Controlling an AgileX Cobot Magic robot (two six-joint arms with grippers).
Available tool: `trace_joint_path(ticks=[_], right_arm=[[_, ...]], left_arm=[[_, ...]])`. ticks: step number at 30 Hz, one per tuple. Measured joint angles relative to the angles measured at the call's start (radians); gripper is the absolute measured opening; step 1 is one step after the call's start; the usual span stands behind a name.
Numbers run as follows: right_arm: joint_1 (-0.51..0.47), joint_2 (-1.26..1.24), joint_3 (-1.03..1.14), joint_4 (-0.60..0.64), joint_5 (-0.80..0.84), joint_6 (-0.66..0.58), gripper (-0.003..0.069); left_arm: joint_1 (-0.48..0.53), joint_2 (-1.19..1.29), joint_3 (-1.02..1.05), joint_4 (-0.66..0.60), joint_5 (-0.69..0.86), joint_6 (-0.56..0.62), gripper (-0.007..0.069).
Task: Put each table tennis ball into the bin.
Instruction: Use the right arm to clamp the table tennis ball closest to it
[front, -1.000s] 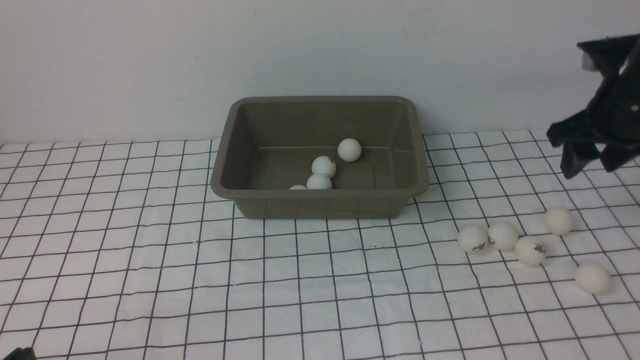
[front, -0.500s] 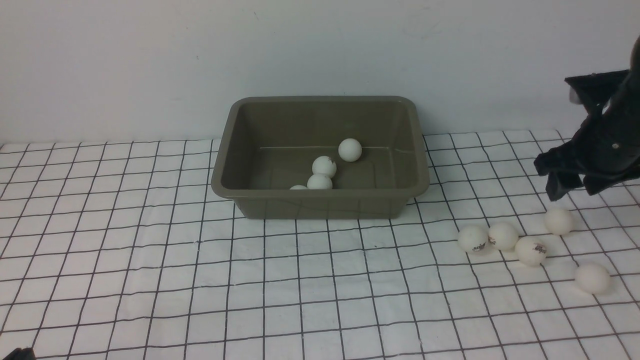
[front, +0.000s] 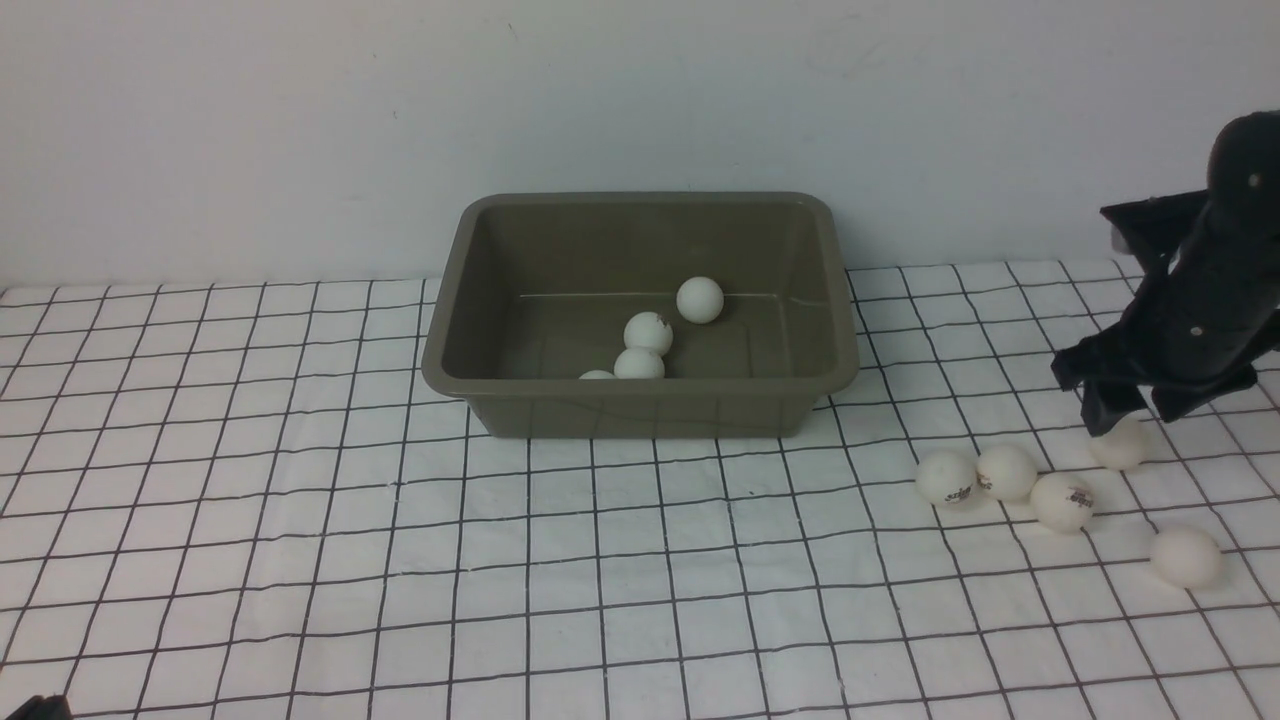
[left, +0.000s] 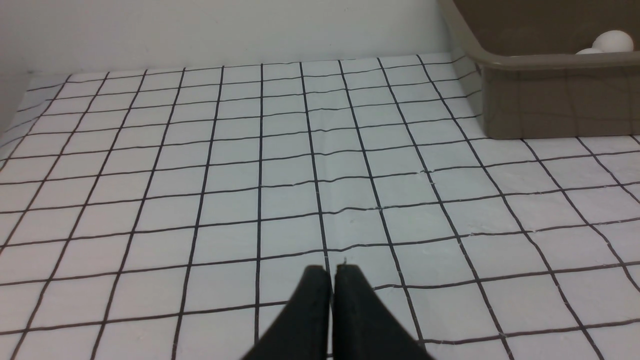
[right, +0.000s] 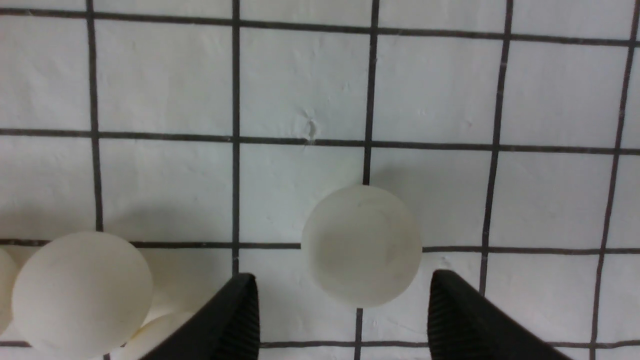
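The olive-brown bin (front: 640, 412) stands at the back centre of the checked cloth, with several white table tennis balls (front: 648, 332) inside it. Several more balls lie on the cloth at the right, three of them in a row (front: 1006, 471). The farthest of these, a plain ball (front: 1120, 446), sits just under my right gripper (front: 1135, 415). In the right wrist view that ball (right: 361, 245) lies between the tips of my open right gripper (right: 342, 280), touching neither. My left gripper (left: 330, 271) is shut and empty, low over bare cloth to the left of the bin (left: 550, 100).
A white wall runs close behind the bin. One ball (front: 1185, 557) lies alone near the right edge of the front view. In the right wrist view, neighbouring balls (right: 82, 290) sit just beside one finger. Bare checked cloth covers the left and front.
My right gripper has come down and a little leftward from high at the right edge, and now straddles the farthest loose ball. The balls and the bin have not moved.
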Motion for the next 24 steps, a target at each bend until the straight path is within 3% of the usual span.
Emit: trace_joint_path(ticks=[20,24], right_arm=[[-0.054,0.103,-0.002,0.066,-0.046,-0.037,0.0416],[-0.054,0.110,-0.002,0.075,-0.053,-0.040,0.0371]], left_arm=[[0.000,0.000,0.000,0.000,0.000,0.000,-0.0004],[0.000,0.000,0.000,0.000,0.000,0.000,-0.0004]])
